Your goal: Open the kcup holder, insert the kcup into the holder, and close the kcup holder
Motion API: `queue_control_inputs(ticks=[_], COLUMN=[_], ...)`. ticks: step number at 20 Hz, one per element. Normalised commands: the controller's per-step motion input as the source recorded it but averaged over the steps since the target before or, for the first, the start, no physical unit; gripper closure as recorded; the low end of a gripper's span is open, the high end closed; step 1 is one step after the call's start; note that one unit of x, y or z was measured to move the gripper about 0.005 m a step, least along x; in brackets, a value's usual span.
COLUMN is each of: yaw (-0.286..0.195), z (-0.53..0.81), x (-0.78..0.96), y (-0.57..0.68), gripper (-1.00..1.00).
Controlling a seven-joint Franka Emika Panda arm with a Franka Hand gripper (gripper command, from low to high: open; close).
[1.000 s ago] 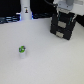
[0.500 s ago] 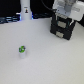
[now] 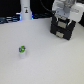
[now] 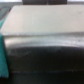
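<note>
The kcup (image 3: pixel 22 50), a small white pod with a green top, stands alone on the white table, toward the exterior view's left. The kcup holder (image 3: pixel 61 31), a black box, sits at the back on the exterior view's right and looks closed. My white gripper (image 3: pixel 63 18) hangs right over the holder's top, far from the kcup. Its fingers are too blurred to tell whether they are open or shut. In the wrist view a dark glossy surface (image 4: pixel 45 55), apparently the holder, fills the lower half close up, below a pale flat surface with a shiny silver edge, and no fingers show.
A white bottle-like object (image 3: pixel 25 9) with a dark mark stands at the back on the exterior view's left, before a dark backdrop. The white table (image 3: pixel 50 62) stretches between the kcup and the holder. A teal strip (image 4: pixel 2 50) shows at the wrist view's edge.
</note>
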Motion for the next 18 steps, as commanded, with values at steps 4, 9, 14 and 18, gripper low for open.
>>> queue_control_inputs(ticks=[4,9,14,18], yaw=[-0.012,-0.023,-0.034,-0.077], z=[0.04,0.12,0.12,0.13], x=[0.43,0.75,0.61,0.93], y=[-0.09,-0.13,-0.19,-0.32], gripper=[1.0,1.0,1.0,1.0])
